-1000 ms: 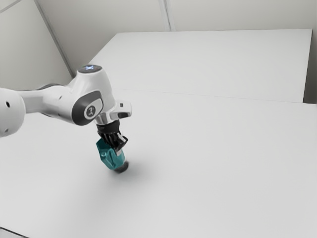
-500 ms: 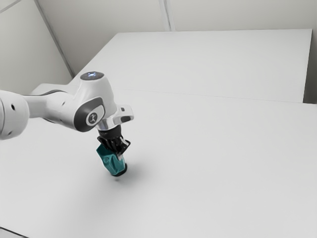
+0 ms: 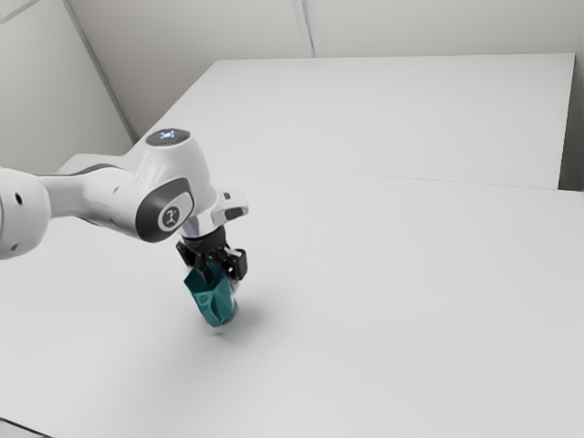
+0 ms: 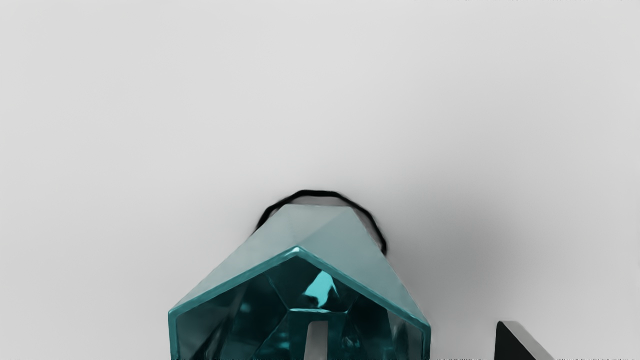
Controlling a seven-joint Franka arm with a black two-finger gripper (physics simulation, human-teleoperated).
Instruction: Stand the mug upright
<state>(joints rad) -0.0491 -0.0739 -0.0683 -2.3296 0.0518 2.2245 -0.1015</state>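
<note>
mug (image 3: 214, 306): teal, faceted, glossy, tilted; hand (image 3: 223, 276): black, fingers spread apart

Over the table (image 3: 411, 292), the mug (image 3: 215, 307) is below the gripper (image 3: 223, 276), one finger (image 4: 316, 342) inside, the other outside

Exterior view: shows pale grey wall (image 3: 374, 27) with narrow seam (image 3: 305, 27) at 12 o'clock | second wall (image 3: 46, 91) at 10 o'clock | plain white tabletop (image 3: 411, 319) at 4 o'clock | pale flat surface (image 3: 392, 119) beyond, at 1 o'clock | soft light
</note>
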